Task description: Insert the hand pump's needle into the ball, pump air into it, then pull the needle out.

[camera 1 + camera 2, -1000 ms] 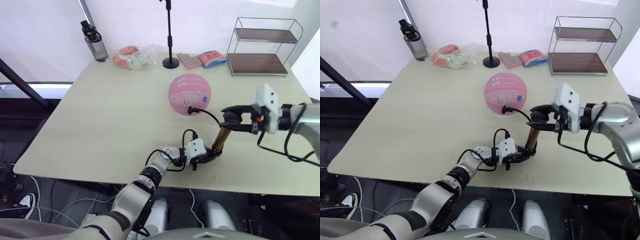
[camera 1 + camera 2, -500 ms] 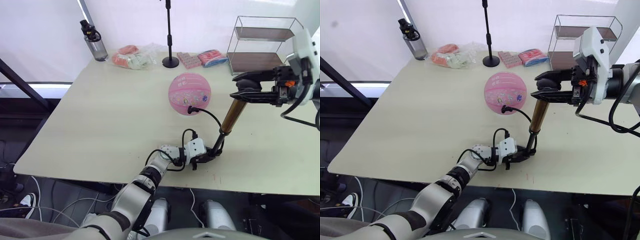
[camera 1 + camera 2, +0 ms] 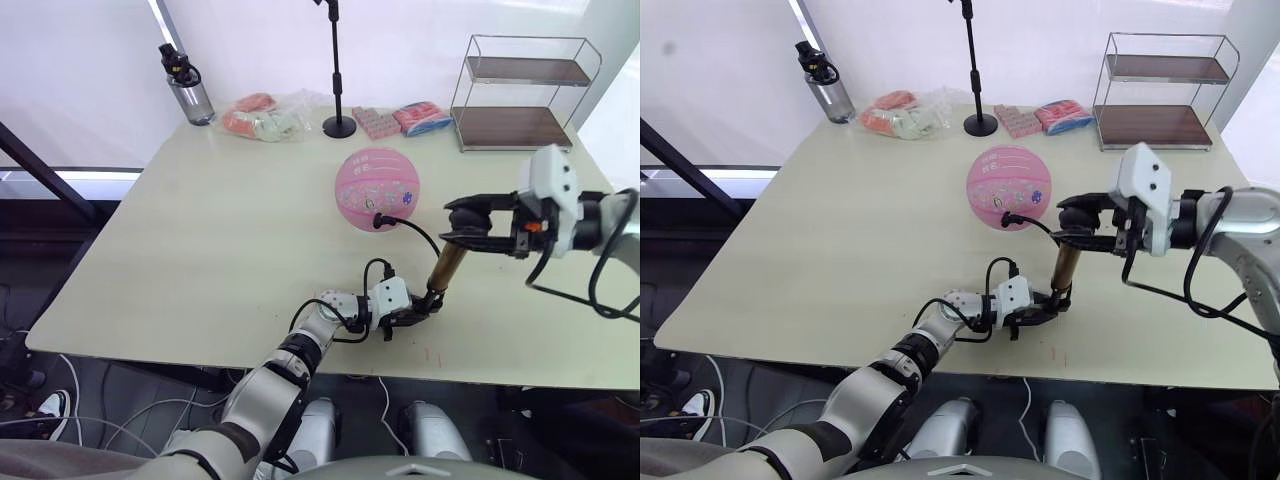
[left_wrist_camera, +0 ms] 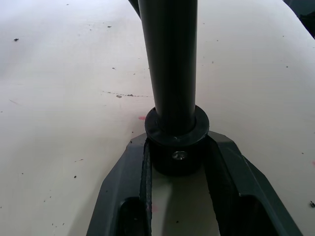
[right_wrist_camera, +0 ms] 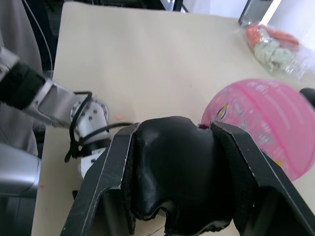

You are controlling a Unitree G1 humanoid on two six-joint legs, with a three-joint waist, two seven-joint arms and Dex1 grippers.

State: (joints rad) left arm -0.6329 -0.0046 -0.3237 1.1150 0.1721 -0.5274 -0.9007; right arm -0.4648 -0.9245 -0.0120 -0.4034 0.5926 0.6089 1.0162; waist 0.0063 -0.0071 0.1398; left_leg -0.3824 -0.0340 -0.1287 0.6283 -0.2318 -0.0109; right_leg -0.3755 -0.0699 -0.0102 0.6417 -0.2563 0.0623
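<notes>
Right hand (image 3: 1072, 222) clamps the hand pump (image 3: 1064, 266)'s T-handle from the right; left hand (image 3: 418, 312) pinches its base cap, forearm low over the counter (image 3: 200, 230).

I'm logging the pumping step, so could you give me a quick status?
Left gripper shut on hand pump base. Right gripper shut on its handle. Hose into ball. Nothing in the way.

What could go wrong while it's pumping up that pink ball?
The ball rests loose on the table, held by neither gripper, so a tug on the hose could roll it or pull the needle out. The left gripper pinches just the bottom cap of the tilted hand pump, so a hard push by the right gripper on the handle might make the base slip.
</notes>
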